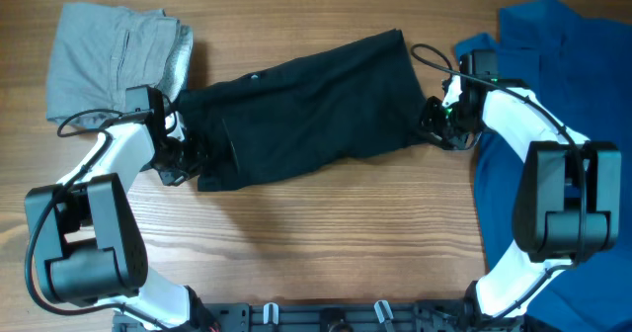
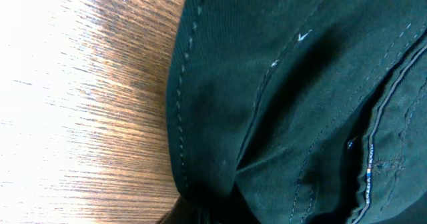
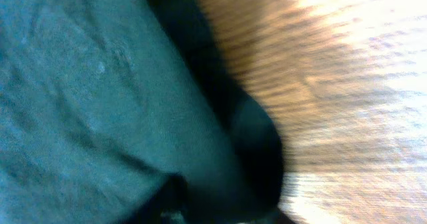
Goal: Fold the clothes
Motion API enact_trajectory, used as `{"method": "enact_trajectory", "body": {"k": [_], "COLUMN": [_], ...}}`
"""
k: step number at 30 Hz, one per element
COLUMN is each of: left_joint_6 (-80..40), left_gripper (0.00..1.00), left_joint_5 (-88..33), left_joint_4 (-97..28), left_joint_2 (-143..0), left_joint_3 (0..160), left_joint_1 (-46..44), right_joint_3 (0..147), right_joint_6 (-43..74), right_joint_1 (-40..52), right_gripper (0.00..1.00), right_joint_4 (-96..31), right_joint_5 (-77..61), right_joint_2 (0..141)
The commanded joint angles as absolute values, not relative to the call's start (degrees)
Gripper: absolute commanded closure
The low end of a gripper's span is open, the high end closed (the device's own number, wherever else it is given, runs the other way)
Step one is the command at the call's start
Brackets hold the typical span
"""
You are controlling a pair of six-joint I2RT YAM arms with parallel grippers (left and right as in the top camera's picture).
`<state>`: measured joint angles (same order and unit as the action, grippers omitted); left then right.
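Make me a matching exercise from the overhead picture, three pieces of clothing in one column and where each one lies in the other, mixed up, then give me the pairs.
Things:
1. grey garment
2. black garment
3. blue garment

Places:
A. robot's right side, running off the picture's edge
B. centre, spread out lengthwise
C. far left, folded up

Pairs: 1-C, 2-B, 3-A

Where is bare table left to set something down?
Widest bare wood: the front strip between the black garment and the table's near edge. A narrower strip behind it, between the gray pile and blue garment. Crowded at its two ends.
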<state>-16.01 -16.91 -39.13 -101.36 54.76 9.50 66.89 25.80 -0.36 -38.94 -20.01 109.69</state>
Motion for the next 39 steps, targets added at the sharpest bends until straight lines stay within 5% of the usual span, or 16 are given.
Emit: {"method": "enact_trajectory", "body": {"k": [1, 6, 7, 8, 9, 12, 15, 18, 19, 24, 29, 35, 37, 38, 39], "left_joint_6": [-17.1, -16.7, -16.7, -16.7, -16.4, -15.2, -15.2, -15.2, -15.2, -13.6, -13.6, -13.7, -13.7, -13.7, -13.7], "left_gripper": [0.96, 0.96, 0.91, 0.64, 0.41, 0.26, 0.34, 0.78, 0.82, 0.66, 0.67, 0.69, 0.69, 0.69, 0.69], "left_joint_5": [-16.0, -16.1, -16.1, -16.1, -16.0, -16.0, -17.9, -17.7, -16.7, -10.4, -10.4, -11.0, -11.0, -11.0, -10.8], "left_joint_4": [-38.7, -48.3, -51.6, -55.4, -57.7, -58.1, -49.4, -35.9, -33.3, -25.2, -21.6, -19.2, -18.3, -18.0, -17.4], "left_joint_2": [-101.8, -98.7, -98.0, -96.7, -95.8, -94.7, -94.7, -96.0, -96.4, -98.7, -102.9, -107.9, -108.4, -108.5, -108.6], "left_joint_3": [55.7, 62.1, 63.1, 63.5, 63.5, 63.6, 64.3, 64.3, 64.3, 64.3, 64.3, 64.3, 64.3, 64.3, 64.3], "left_joint_1": [10.3, 10.8, 10.4, 9.8, 9.6, 9.6, 9.4, 6.7, 5.7, 3.3, 3.3, 3.2, 3.3, 3.3, 3.3], "right_joint_3": [67.9, 68.5, 68.5, 68.5, 69.3, 71.0, 70.8, 70.8, 70.8, 70.8, 70.8, 70.8, 70.8, 70.8, 70.9], "right_joint_6": [28.3, 19.0, 17.7, 16.7, 16.7, 15.9, 9.5, 9.1, 9.1, 10.9, 10.7, 10.5, 10.5, 10.5, 10.7], "right_joint_1": [-4.3, -11.9, -11.9, -11.9, -11.9, -11.8, -9.6, -3.6, -2.2, 0.4, 0.4, 1.7, 2.1, 1.9, 1.5], "right_gripper": [0.96, 0.92, 0.61, 0.36, 0.26, 0.18, 0.23, 0.30, 0.31, 0.26, 0.25, 0.37, 0.57, 0.82, 0.93], "right_joint_4": [-43.1, -54.2, -56.1, -57.6, -57.6, -53.3, -38.0, -25.3, -22.9, -10.0, -4.7, -3.5, -3.4, -2.2, -1.6], "right_joint_5": [-10.2, -8.9, -8.9, -8.9, -8.8, -11.9, -24.5, -21.5, -19.7, -17.8, -25.5, -25.6, -25.8, -26.3, -26.2], "right_joint_2": [110.2, 102.9, 101.3, 98.5, 95.8, 91.8, 91.6, 96.7, 98.7, 112.8, 115.9, 118.6, 119.3, 119.1, 118.5]}}
